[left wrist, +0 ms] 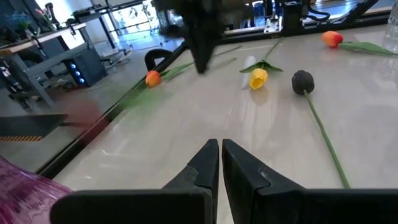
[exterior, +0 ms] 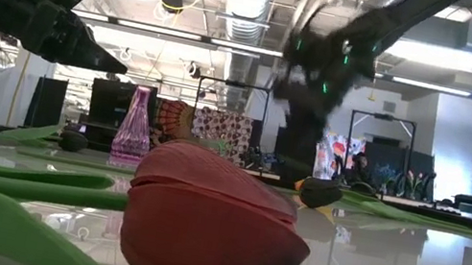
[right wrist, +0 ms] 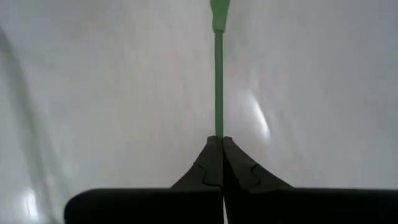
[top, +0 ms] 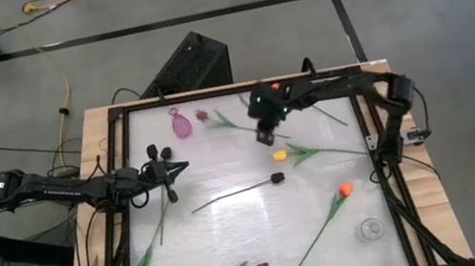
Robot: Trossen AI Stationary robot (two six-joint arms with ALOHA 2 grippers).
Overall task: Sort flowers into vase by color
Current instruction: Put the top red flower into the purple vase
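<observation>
You look straight down overhead; low camera sits level beside a red tulip [exterior: 211,221]; both share the pink vase [top: 180,124]

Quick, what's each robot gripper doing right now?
Left gripper: closed, holding nothing.
Right gripper: closed on a thin green flower stem.

dark arms [top: 63,188], green lights on one wrist [top: 268,97]
</observation>
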